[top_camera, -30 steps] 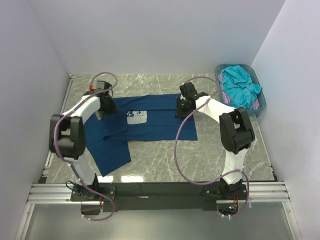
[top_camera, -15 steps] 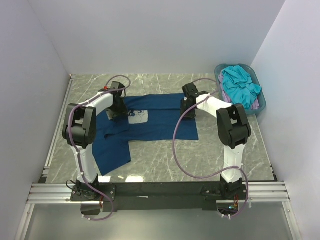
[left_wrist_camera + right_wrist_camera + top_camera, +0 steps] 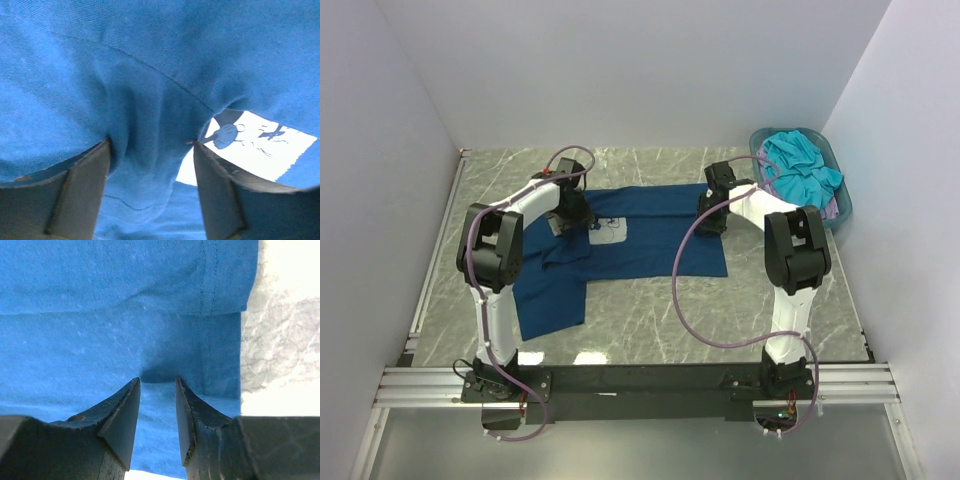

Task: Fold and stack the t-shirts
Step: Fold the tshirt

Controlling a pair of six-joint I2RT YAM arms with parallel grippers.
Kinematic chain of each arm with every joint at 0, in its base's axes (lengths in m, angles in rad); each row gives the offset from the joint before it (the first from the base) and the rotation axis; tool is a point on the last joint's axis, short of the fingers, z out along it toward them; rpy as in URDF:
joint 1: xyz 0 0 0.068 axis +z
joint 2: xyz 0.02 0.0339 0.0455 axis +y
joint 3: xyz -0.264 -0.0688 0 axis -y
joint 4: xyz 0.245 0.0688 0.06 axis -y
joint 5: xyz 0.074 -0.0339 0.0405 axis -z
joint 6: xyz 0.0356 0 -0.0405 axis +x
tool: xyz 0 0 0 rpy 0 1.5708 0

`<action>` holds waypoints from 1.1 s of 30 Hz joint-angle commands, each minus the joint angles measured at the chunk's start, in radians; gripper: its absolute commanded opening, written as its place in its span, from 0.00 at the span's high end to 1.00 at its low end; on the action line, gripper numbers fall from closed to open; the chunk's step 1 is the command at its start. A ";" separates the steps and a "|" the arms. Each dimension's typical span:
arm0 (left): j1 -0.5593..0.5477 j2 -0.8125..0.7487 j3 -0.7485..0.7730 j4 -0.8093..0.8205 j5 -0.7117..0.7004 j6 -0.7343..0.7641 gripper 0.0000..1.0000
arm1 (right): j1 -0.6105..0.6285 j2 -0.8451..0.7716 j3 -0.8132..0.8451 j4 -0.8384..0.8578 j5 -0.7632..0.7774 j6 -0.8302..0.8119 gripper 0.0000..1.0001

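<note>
Both arms and the dark navy cloth t-shirt [image 3: 650,235] have slid rightward on the grey marble worktop [image 3: 620,320] | left fingers [image 3: 85,185] mostly open, around a bunched fold of it, white chest print [image 3: 250,145] just to their right | right fingers [image 3: 122,410] nearly closed, pressing on its flat edge, bare worktop to their right

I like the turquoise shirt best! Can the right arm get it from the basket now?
Probably not yet: the right gripper is pressing on the navy t-shirt. The turquoise t-shirt lies close by, uncovered, in the basket.
</note>
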 commanded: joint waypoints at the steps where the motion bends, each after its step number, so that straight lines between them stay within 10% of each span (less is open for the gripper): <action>1: -0.007 0.007 0.044 -0.019 0.041 -0.045 0.26 | 0.006 -0.063 -0.008 -0.041 0.043 -0.027 0.58; 9: 0.099 -0.308 -0.058 -0.062 -0.048 -0.034 0.15 | 0.021 -0.305 -0.168 -0.040 0.080 0.008 0.52; 18: 0.370 -0.623 -0.520 0.002 -0.036 0.013 0.20 | 0.028 -0.500 -0.455 0.006 0.103 0.075 0.52; 33: 0.516 -0.584 -0.678 0.134 0.028 0.091 0.39 | 0.024 -0.526 -0.505 0.042 0.088 0.066 0.52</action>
